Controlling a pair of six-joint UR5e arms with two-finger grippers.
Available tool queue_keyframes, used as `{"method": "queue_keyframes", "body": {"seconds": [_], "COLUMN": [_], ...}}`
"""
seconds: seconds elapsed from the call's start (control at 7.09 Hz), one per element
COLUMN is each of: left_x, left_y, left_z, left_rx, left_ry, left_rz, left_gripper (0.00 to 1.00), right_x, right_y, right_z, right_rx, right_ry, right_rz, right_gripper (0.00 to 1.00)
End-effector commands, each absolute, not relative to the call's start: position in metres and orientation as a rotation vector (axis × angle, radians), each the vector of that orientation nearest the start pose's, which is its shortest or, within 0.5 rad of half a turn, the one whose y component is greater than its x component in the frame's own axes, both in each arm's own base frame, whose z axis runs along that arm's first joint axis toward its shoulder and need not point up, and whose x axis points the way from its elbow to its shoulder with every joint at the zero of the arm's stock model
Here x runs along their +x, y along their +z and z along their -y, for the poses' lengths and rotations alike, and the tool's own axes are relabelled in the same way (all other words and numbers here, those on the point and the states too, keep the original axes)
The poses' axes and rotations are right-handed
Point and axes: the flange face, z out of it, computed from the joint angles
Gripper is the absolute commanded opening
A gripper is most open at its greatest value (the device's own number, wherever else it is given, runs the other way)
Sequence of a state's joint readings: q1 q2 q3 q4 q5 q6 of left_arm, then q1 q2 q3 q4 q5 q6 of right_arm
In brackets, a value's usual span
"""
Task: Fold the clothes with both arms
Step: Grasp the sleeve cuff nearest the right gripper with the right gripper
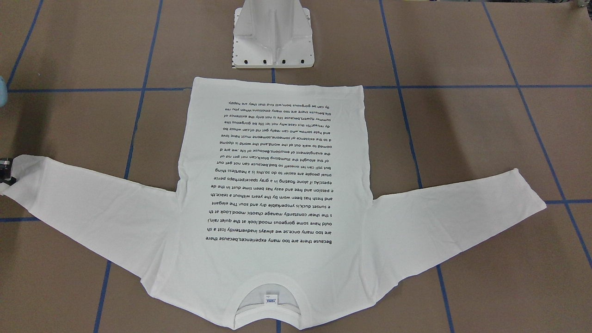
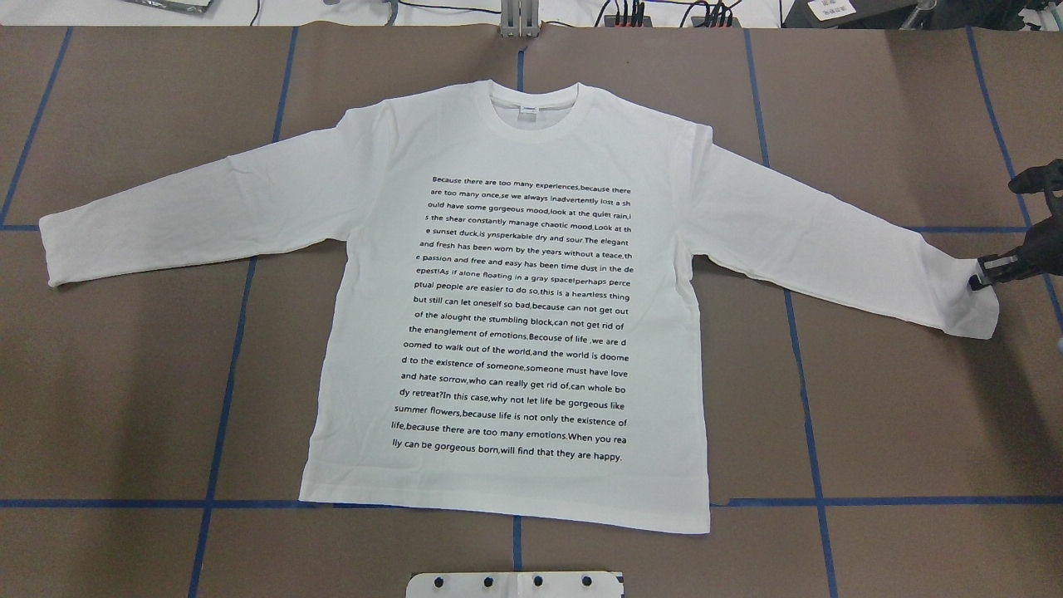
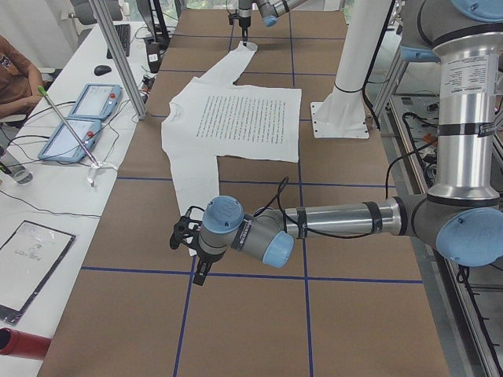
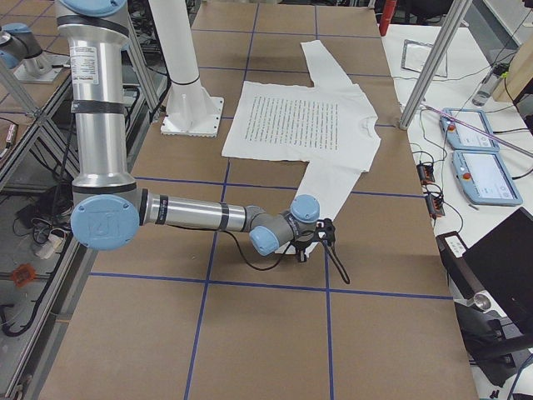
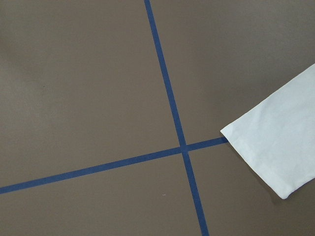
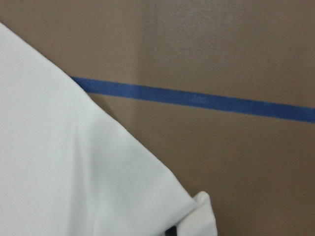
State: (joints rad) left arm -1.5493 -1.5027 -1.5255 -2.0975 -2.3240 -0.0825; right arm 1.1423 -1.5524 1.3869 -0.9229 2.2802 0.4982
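The white long-sleeved T-shirt (image 2: 515, 274) lies flat on the brown table, print side up, both sleeves spread outward, collar (image 2: 536, 108) away from the robot. My right gripper (image 2: 984, 278) sits at the cuff of the sleeve on the robot's right and is shut on it; the cuff corner curls up there (image 6: 202, 206). It also shows at the frame edge (image 1: 5, 171) and low over the table (image 4: 315, 242). My left gripper (image 3: 185, 236) hovers beside the other cuff (image 5: 280, 142), apart from it. It shows only in the exterior left view, so I cannot tell its state.
The white pedestal base (image 1: 273, 41) stands just behind the shirt's hem. Blue tape lines (image 5: 170, 103) grid the table. A side bench along the collar side holds tablets (image 3: 86, 102), cables and a red tube (image 3: 23, 343); a person's arm (image 3: 16, 71) rests there.
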Motion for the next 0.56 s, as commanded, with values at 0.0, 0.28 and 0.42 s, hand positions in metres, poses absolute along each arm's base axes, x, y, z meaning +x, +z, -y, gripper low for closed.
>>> {"method": "queue_keyframes", "body": {"seconds": [0.0,0.28,0.42], "left_x": [-0.055,-0.055,-0.055], "left_y": [0.659,0.665,0.666], "left_z": [0.483,0.484,0.483], "left_rx": [0.35,0.34,0.339], "left_ry": [0.095,0.092,0.092], "left_rz": [-0.762,-0.761,-0.761], "left_gripper": [0.99,0.99,0.99], "right_x": [-0.147,-0.154,-0.16], "right_y": [0.61,0.508,0.452], "right_z": [0.502,0.505,0.513], "right_rx": [0.183,0.192,0.167], "right_ry": [-0.132,-0.197,-0.163], "right_rz": [0.884,1.022,1.055], "right_gripper": [0.0,0.0,0.0]}}
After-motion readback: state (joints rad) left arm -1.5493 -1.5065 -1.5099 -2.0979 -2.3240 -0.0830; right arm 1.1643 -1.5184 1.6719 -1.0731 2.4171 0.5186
